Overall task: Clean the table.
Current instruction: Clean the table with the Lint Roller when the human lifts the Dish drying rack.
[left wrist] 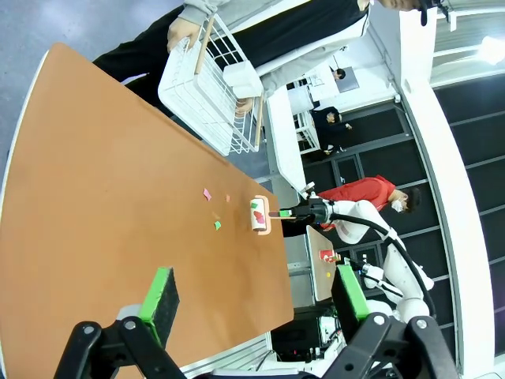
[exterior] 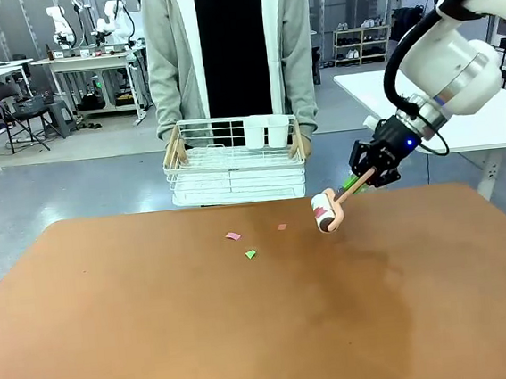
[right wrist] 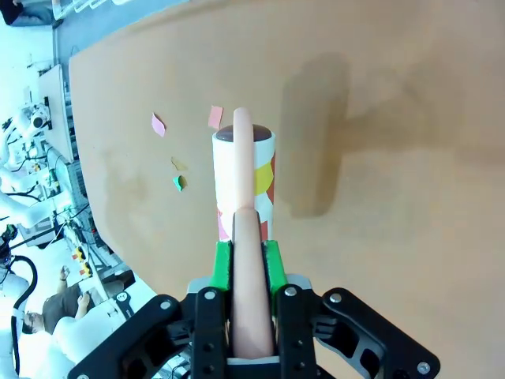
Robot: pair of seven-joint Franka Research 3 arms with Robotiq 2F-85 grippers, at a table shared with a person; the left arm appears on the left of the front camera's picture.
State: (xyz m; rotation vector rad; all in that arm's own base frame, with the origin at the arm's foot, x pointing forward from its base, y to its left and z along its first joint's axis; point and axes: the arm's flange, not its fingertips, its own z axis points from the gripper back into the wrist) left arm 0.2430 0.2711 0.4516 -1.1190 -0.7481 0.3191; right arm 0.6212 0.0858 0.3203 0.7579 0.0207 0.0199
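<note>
The reddish-brown table [exterior: 249,333] carries a few paper scraps near its far middle: a pink one [exterior: 232,236], a green one [exterior: 250,254] and a smaller pink one [exterior: 282,227]. My right gripper [exterior: 366,177] is shut on the pink handle of a lint roller [exterior: 326,212], whose white roll hangs just over the table to the right of the scraps. In the right wrist view the roller [right wrist: 245,181] has coloured bits stuck to it, and its shadow falls to one side on the table. My left gripper [left wrist: 252,294] stands open over the near table edge, holding nothing.
A person at the far side holds a white wire basket [exterior: 233,169] with two white cups in both hands, just beyond the table's far edge. A white-topped table [exterior: 497,112] stands at the back right, behind my right arm.
</note>
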